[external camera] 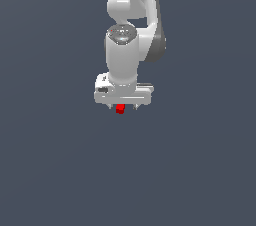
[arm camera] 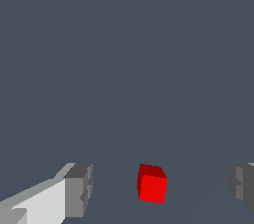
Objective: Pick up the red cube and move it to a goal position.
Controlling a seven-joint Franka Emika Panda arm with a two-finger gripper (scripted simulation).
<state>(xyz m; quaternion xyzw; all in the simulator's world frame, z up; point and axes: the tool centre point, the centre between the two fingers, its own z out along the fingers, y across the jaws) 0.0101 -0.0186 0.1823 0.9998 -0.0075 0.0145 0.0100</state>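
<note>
**Tool spread wide over the cube, no grip yet**

The tool (external camera: 122, 106) hangs pointing down beneath the white arm (external camera: 131, 30), its jaws wide apart. In the wrist view each finger (arm camera: 79, 189) stands well clear of the cube (arm camera: 152, 184), with open gaps on both sides, so nothing is held. The cube sits between the fingers, roughly midway, perhaps a little nearer one of them. In the exterior view it shows as a small red block (external camera: 120, 109) just under the tool's body, between the two short finger stubs.

Whether the cube rests on the grey bench (external camera: 60, 170) or how far the fingertips are above that surface cannot be told; the bench is a flat, unmarked grey with no shadow to read.

Handling, as a judgement: the cube looks rigid, small and light, with flat, parallel sides. It is narrower than the tool's spread, so a pinch on two opposite side faces, near mid-height, should hold it well. It appears turned slightly against the finger line in the wrist view, so the pads may meet an edge first and twist it square as they close.

Room to move is generous. No other objects, walls or bench edges show in either view, and no goal marker is visible, so the target spot cannot be placed.
</note>
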